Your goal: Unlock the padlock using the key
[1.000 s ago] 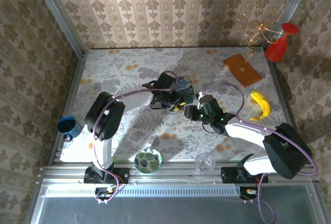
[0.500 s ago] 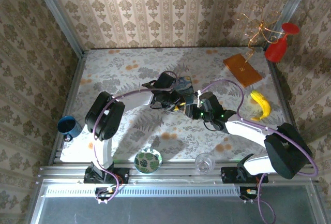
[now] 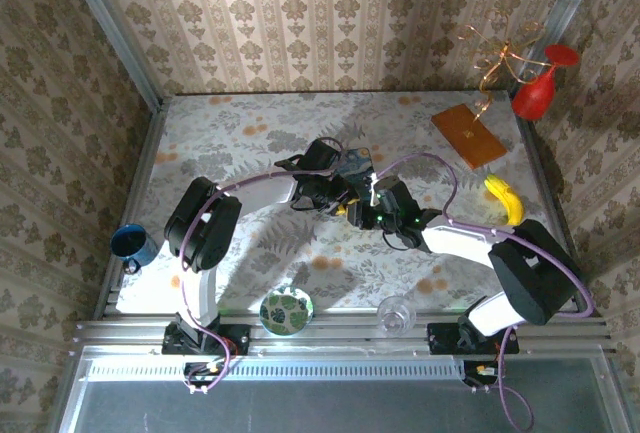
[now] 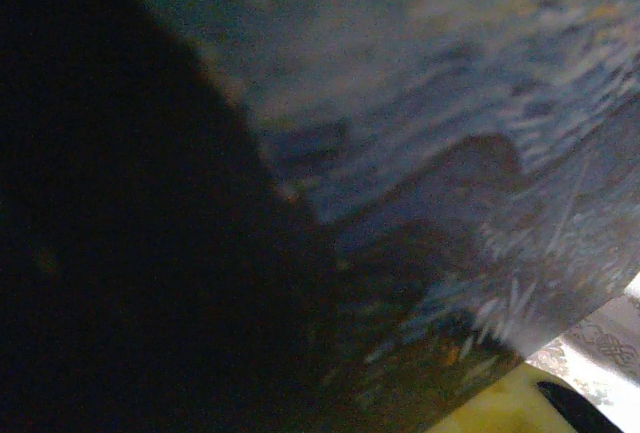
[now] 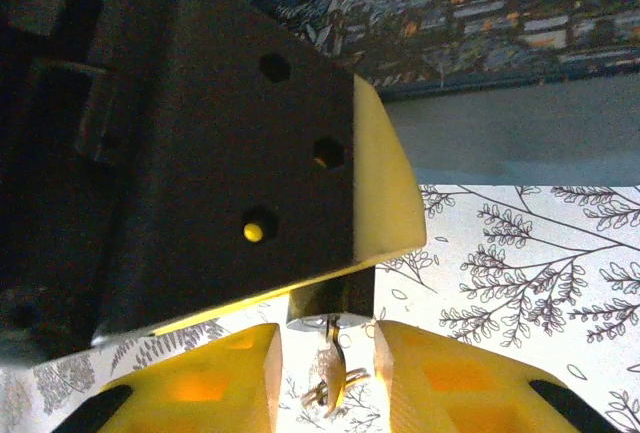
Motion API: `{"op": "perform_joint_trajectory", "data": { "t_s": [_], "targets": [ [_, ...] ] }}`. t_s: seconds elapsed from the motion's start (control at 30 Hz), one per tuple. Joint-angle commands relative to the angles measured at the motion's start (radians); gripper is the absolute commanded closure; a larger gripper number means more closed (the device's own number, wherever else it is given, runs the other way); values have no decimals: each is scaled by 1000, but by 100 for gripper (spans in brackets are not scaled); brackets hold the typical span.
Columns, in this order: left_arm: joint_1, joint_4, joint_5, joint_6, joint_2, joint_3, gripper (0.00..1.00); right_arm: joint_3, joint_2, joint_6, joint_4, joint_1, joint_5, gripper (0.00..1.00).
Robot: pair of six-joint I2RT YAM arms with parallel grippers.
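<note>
Bkgd: patterned wallpaper (image 3: 300, 13), floral tablecloth (image 3: 250, 133).
L gripper (image 3: 340, 201): mid-frame in top view, clamped on padlock.
Padlock (image 5: 330, 300): bottom ctr of right-wrist view, dark body poking out under L finger.
Key (image 5: 331, 378): just below padlock.
R gripper (image 5: 328, 345): jaws part-open, straddling key, no contact seen.
Blue painted box (image 5: 480, 13): top edge, right-wrist view.
</note>
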Motion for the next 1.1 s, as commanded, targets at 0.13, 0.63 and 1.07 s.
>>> {"op": "perform_joint_trajectory", "data": {
  "t_s": [0.13, 0.63, 1.07],
  "targets": [
    [-14, -96, 130, -60, 24, -26, 100, -22, 14, 107, 85, -11, -29, 79],
    [-14, -26, 133, -88, 20, -46, 100, -124, 113, 366, 386, -77, -189, 100],
    [-23, 130, 131, -144, 4, -100, 100, -155, 521, 906, 1114, -94, -312, 100]
  ]
}}
